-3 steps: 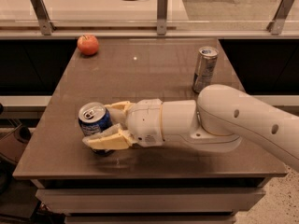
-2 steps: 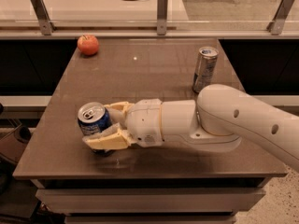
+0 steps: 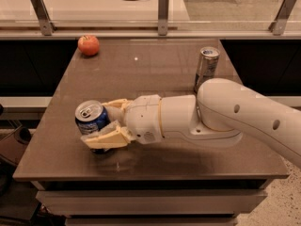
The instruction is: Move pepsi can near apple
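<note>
The blue pepsi can (image 3: 91,118) with a silver top is near the front left of the brown table (image 3: 150,74). My gripper (image 3: 99,123) reaches in from the right and is shut on the can, one cream finger behind it and one in front. The can tilts a little. The red-orange apple (image 3: 88,45) sits at the far left corner of the table, well away from the can and the gripper.
A taller, slimmer silver-grey can (image 3: 206,68) stands at the right side of the table, just behind my white arm (image 3: 225,112). A railing with metal posts (image 3: 162,8) runs along the far edge. The floor drops off at the left and front edges.
</note>
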{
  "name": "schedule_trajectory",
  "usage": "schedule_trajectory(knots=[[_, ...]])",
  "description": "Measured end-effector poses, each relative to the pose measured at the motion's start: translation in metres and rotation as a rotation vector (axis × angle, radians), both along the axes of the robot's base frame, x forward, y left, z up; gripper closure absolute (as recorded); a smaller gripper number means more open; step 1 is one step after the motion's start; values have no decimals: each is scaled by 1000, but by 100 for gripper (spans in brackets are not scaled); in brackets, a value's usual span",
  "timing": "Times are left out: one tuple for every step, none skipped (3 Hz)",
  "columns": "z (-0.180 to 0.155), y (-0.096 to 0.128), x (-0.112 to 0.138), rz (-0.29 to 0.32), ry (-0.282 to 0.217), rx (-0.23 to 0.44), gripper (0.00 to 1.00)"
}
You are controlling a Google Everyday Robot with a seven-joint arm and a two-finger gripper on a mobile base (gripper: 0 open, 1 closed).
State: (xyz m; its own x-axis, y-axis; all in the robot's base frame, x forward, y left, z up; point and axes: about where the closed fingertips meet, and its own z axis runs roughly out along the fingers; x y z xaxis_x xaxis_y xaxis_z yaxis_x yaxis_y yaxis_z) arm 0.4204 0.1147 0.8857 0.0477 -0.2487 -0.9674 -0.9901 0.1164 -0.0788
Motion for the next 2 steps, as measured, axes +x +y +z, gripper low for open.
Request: schedule_trajectory(knots=[[23, -11, 23, -30, 11, 21, 100], [51, -27, 53, -96, 27, 41, 100]])
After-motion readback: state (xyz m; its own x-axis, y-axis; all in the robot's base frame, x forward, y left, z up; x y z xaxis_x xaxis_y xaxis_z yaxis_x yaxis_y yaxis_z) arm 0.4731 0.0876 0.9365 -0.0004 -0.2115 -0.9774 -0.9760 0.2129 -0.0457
